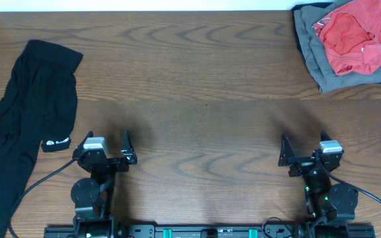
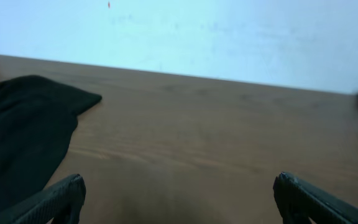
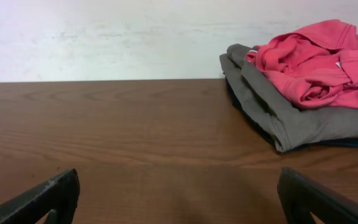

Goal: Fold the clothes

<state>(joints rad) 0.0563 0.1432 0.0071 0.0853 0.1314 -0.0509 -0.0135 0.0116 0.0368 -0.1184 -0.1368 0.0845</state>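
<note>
A long black garment (image 1: pixel 28 119) with a small white logo lies stretched along the table's left side; its far end shows in the left wrist view (image 2: pixel 20 124). A crumpled red-orange shirt (image 1: pixel 357 34) sits on folded grey and dark clothes (image 1: pixel 313 53) at the far right corner, and shows in the right wrist view (image 3: pixel 316 62). My left gripper (image 1: pixel 108 140) is open and empty, just right of the black garment; it also shows in the left wrist view (image 2: pixel 179 199). My right gripper (image 1: pixel 305 142) is open and empty, well short of the pile; it also shows in the right wrist view (image 3: pixel 179 196).
The brown wooden table (image 1: pixel 197 86) spans the view, with a pale wall behind its far edge (image 3: pixel 104 79). The arm bases stand at the near edge.
</note>
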